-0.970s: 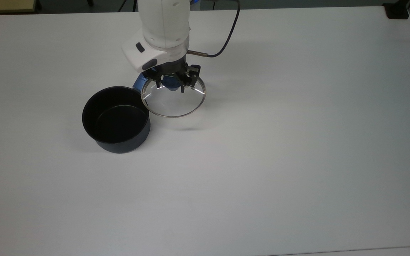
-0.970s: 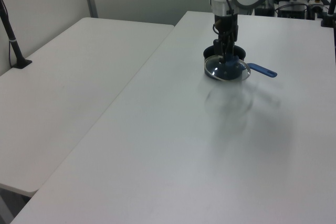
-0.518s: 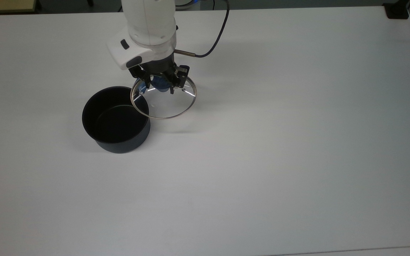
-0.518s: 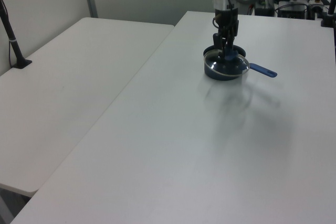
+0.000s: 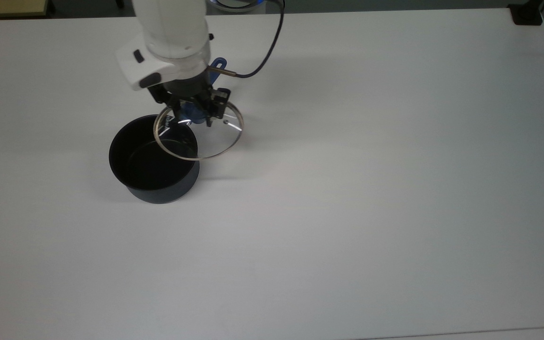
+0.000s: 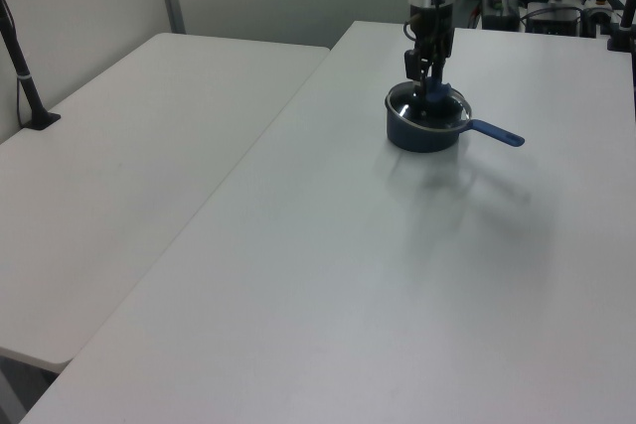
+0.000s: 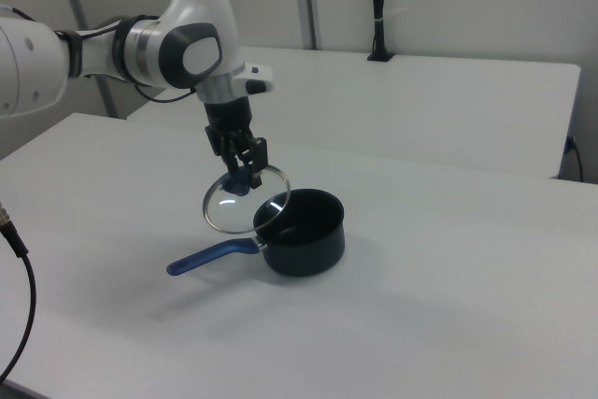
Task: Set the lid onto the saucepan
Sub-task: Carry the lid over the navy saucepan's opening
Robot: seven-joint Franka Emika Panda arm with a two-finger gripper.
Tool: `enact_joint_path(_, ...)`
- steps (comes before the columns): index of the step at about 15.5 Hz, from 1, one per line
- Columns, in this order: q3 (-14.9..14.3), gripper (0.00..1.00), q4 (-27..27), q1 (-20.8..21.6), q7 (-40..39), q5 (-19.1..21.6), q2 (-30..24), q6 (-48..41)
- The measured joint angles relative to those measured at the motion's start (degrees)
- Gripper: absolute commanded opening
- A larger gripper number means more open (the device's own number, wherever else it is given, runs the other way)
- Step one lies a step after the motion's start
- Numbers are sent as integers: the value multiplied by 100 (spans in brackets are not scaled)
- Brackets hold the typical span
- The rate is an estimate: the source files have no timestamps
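1. Top view: a white robot arm reaches down over a white table. Its gripper is closed around the blue knob at the centre of the lid, a clear glass disc with a thin metal rim. The lid hangs directly beneath the gripper, lifted off the table, probably held by the knob so that the disc can be lowered onto the saucepan. The saucepan, dark with a black inside, stands open on the table. The lid overlaps only the part of the saucepan's rim toward the top view's upper right; most of the lid sits off to the top view's right.

2. Left view: the gripper points straight down, and the lid appears just above the saucepan. The long blue handle points toward the left view's right.

3. Right view: the lid hangs clearly in the air below the gripper, tilted a little, toward the right view's left of the saucepan. It looks higher than the saucepan's rim, not resting on it. The handle points toward the right view's left.
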Motion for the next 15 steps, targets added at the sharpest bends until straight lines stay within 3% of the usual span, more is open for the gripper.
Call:
enact_joint_path(7, -8, 51, 447, -297, -19, 103, 404, 0)
enact_joint_path(15, -165, 51, 585, -449, -37, 104, 463, 0)
